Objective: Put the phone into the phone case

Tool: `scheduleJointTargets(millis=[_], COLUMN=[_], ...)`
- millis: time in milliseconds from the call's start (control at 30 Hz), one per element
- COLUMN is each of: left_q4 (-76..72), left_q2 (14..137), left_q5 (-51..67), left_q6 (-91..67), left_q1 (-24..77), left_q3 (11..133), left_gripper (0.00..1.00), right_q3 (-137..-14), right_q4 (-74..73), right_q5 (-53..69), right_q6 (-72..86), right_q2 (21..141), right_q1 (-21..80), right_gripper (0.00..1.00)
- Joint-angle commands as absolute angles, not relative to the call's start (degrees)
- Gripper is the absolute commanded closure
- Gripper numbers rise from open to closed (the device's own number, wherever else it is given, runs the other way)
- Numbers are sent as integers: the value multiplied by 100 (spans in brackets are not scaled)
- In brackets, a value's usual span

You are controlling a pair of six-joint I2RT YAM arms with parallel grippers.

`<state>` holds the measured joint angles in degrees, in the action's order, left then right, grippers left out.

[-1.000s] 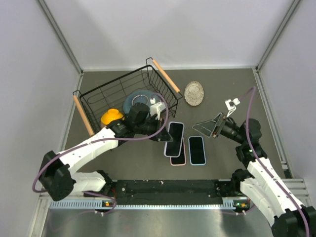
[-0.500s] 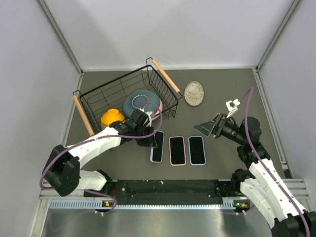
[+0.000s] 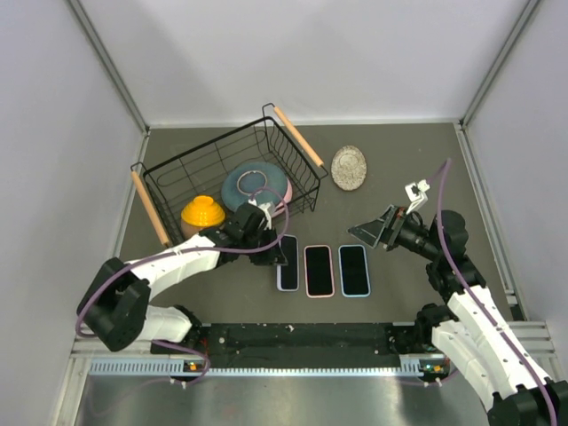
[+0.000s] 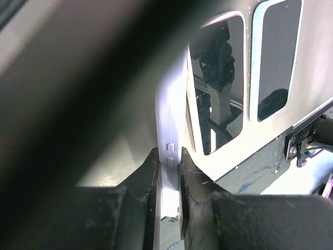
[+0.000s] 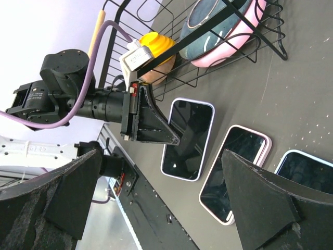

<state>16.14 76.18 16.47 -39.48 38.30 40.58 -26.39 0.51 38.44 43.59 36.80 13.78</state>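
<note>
Dark-screened lilac-edged phone, pink-edged phone and blue-edged phone, face-up, side by side.

Robot lab cell: white panel walls, alu frame.

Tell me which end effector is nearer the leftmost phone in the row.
Left. The left end effector is clamped on the edge of the leftmost phone; the right end effector hangs open past the pink-edged phone and blue-edged phone.
</note>
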Motion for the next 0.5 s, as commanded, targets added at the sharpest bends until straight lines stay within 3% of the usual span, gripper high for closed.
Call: scheduleJointTargets(millis=[0,467], left_q4=[1608,1828], left_q2=[7313,6407], left_q5=[1741,1143], left_q6=[-4359,-4728], left_q1=[3867,4359], left_q3=[3762,3762], left_gripper=[99,100], right_q3=[-3023,-3006], right_q4=[114,-149], right_q5=[3744,3727], right_q6=[4245,4280], right_q2=[3612,3445], right_q1=[1433,1424], right_gripper=[1,1])
